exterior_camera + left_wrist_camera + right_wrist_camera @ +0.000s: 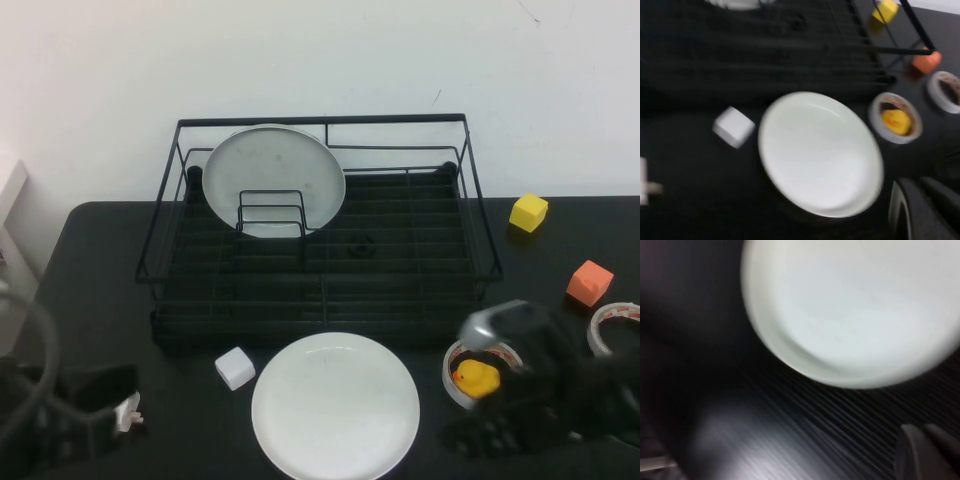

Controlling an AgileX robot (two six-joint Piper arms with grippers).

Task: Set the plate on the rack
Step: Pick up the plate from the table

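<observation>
The bright-white plate (335,405) lies flat on the black table in front of the rack, untouched; it also shows in the left wrist view (820,152) and fills the right wrist view (855,310). The black wire rack (420,260) stands at the back middle, and its front rail shows in the left wrist view (765,55). My left gripper (108,405) is raised high at the front left, apart from the plate. My right gripper (492,432), blurred, is at the front right, just right of the plate's rim.
A duller greyish plate (274,178) stands upright in the rack's left dividers. A white cube (235,368) lies left of the plate. A tape roll (455,375) holding a yellow duck (476,378), another tape roll (612,325), an orange cube (589,282) and a yellow cube (528,212) lie at the right.
</observation>
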